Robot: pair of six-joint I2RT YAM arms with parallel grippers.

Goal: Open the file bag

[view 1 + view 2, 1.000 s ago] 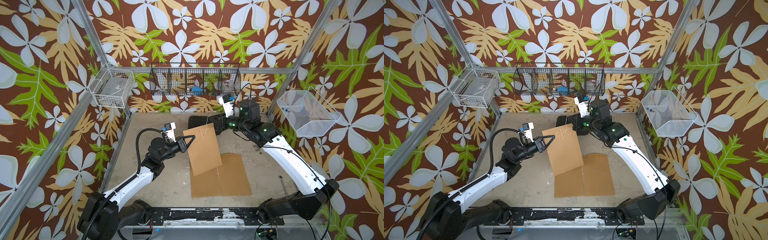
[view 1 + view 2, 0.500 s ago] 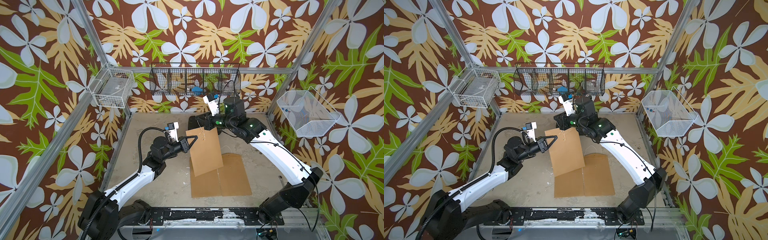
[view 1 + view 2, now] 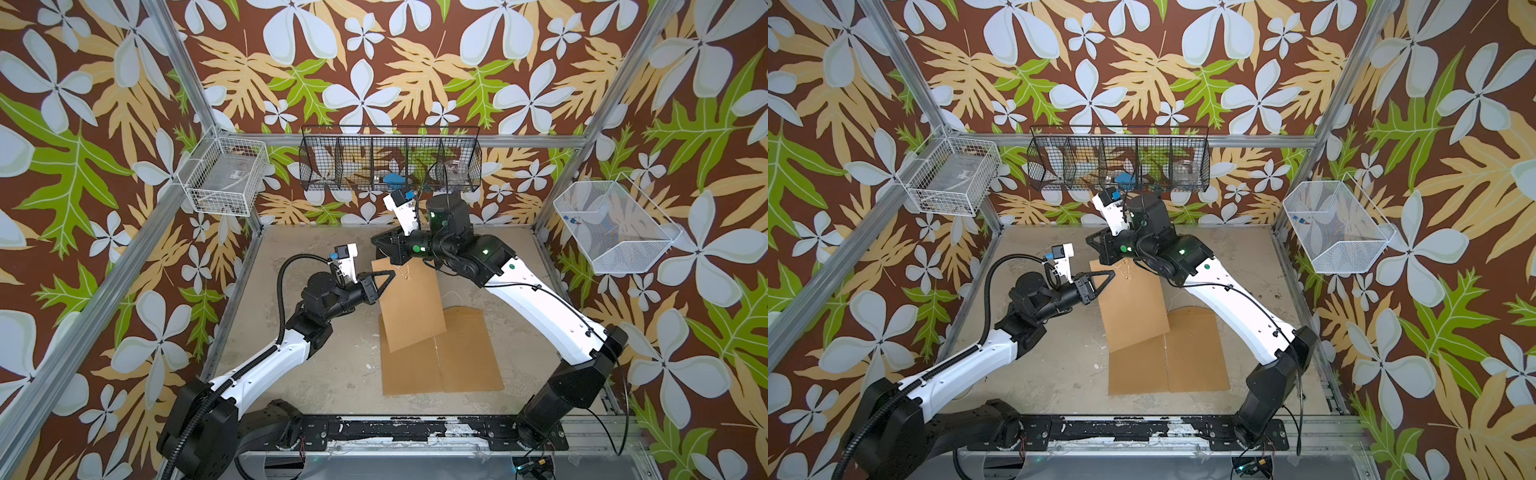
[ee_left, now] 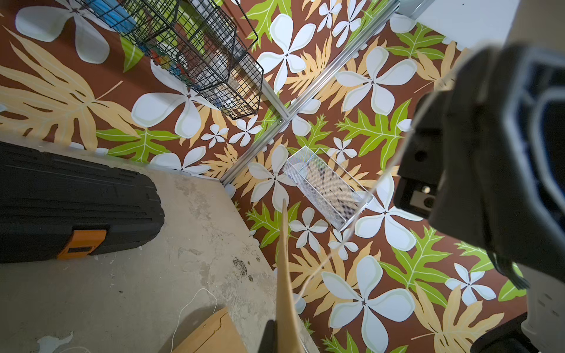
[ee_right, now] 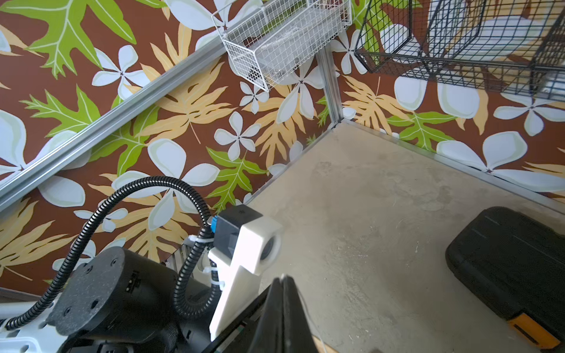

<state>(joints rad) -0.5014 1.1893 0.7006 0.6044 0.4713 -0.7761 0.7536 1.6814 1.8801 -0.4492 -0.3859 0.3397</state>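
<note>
Left gripper (image 3: 386,277) is clamped on the side edge of the file bag (image 3: 411,303), holding it tilted above the bench (image 3: 316,374). Right gripper (image 3: 377,245), pressed together just above the bag's top edge, pinches its white string (image 4: 376,189).

Black toolbox (image 4: 76,198) — cut off in both wrist views.

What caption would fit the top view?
Left hand grips the tilted file bag by its edge; right hand holds its string.
</note>
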